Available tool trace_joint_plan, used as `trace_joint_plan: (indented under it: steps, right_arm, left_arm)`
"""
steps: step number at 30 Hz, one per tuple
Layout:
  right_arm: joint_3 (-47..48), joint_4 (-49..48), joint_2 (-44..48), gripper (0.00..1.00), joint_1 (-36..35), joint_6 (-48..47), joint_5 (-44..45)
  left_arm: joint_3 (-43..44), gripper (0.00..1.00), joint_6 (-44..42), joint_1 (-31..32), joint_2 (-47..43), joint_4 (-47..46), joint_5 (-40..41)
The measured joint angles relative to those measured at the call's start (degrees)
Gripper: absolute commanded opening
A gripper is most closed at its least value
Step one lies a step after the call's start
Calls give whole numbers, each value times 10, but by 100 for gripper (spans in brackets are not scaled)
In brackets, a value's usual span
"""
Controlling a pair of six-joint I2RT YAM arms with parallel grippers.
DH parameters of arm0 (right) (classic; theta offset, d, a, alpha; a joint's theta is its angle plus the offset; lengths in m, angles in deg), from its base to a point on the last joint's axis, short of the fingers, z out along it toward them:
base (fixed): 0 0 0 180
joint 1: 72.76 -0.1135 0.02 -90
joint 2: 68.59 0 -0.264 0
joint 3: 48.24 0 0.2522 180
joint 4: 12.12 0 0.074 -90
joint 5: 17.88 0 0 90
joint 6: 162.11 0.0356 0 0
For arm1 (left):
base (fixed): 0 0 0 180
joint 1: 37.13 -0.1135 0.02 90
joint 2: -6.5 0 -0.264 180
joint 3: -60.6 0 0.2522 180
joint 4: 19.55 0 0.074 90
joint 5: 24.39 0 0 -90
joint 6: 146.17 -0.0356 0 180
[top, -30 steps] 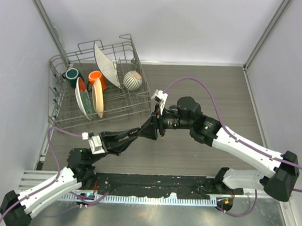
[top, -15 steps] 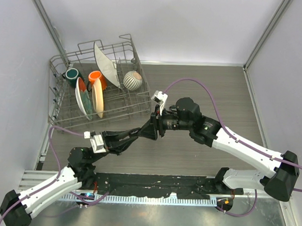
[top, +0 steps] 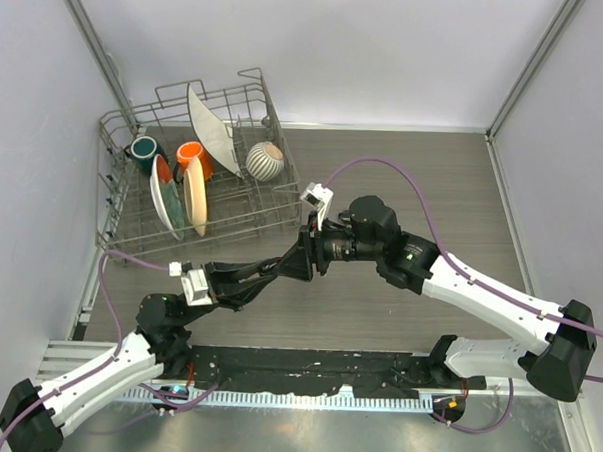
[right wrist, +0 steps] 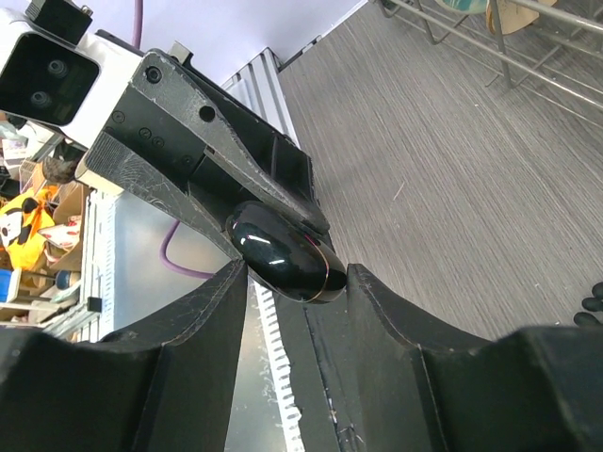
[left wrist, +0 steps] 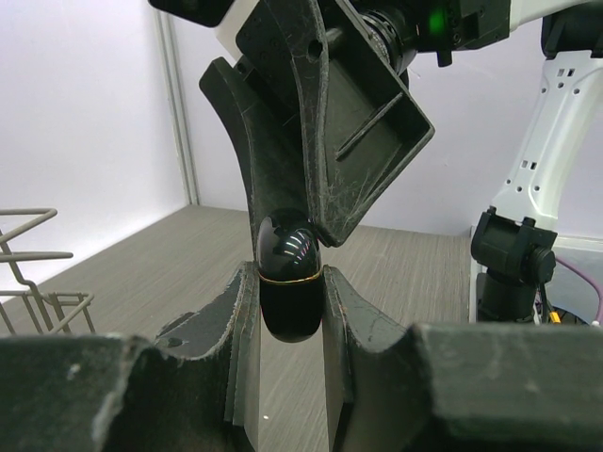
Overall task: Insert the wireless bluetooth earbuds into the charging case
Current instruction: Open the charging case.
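Observation:
A glossy black oval charging case (left wrist: 290, 282) with a thin gold seam is held in mid-air between both grippers, above the table's middle. It looks closed. My left gripper (left wrist: 290, 299) is shut on its lower half. In the right wrist view the case (right wrist: 283, 254) lies between my right gripper's (right wrist: 294, 279) fingers, touching both. In the top view the two grippers meet tip to tip, left (top: 283, 267) and right (top: 300, 260), and hide the case. No earbuds show clearly. A small black lump (right wrist: 594, 301) on the table is cut off by the frame edge.
A wire dish rack (top: 273, 200) with plates, cups and a striped bowl stands at the back left, close behind the grippers. The wood-grain table (top: 434, 172) stretches to the right. A black strip and a metal rail (top: 305, 371) run along the near edge.
My right gripper has hardly moved. The left arm has stayed almost still, holding the case.

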Motion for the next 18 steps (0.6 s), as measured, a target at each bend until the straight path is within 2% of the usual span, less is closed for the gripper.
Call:
trace_joint_plan:
  steps: [13, 16, 18]
  right_arm:
    - [0, -42, -7, 49, 3, 27, 26]
    - [0, -44, -7, 50, 3, 30, 25]
    - [0, -50, -8, 55, 3, 31, 25]
  left_arm:
    - [-9, 0, 13, 3, -19, 14, -30]
    - [-9, 0, 13, 3, -22, 14, -28]
    - [-9, 0, 13, 3, -25, 14, -20]
